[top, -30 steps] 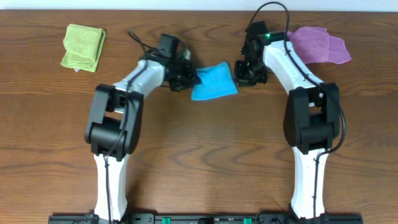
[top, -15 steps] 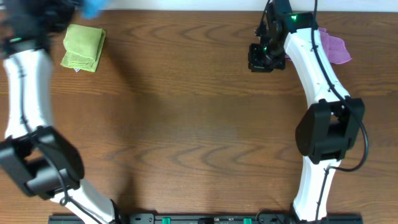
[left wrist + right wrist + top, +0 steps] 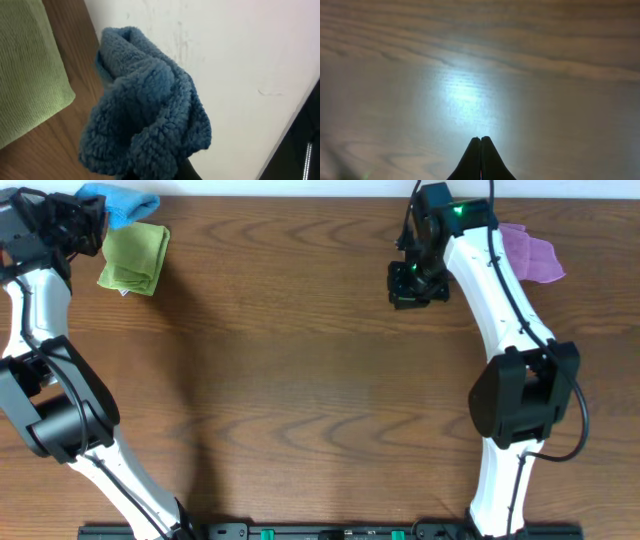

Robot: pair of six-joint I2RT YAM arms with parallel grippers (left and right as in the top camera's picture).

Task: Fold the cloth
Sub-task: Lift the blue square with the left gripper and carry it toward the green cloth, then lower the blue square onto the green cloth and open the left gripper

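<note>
- The left gripper (image 3: 86, 213) holds the blue cloth (image 3: 150, 110) bunched just ahead of its fingers. The fleece hides the tips, so the clamp is judged from how the cloth hangs, and it looks firm.
- The green cloth (image 3: 27, 75), folded, lies on the table (image 3: 300, 380) below the gripper and to one side, near the blue bundle.
- The right gripper (image 3: 481, 150) is pinched closed on nothing, with bare wood ahead of its tips. The purple cloth (image 3: 530, 255) lies beyond its arm.
- To do this step well, lower the bundle until it rests fully on the green cloth, inside the table's far edge. Let go only then, so the folds do not spring open.
</note>
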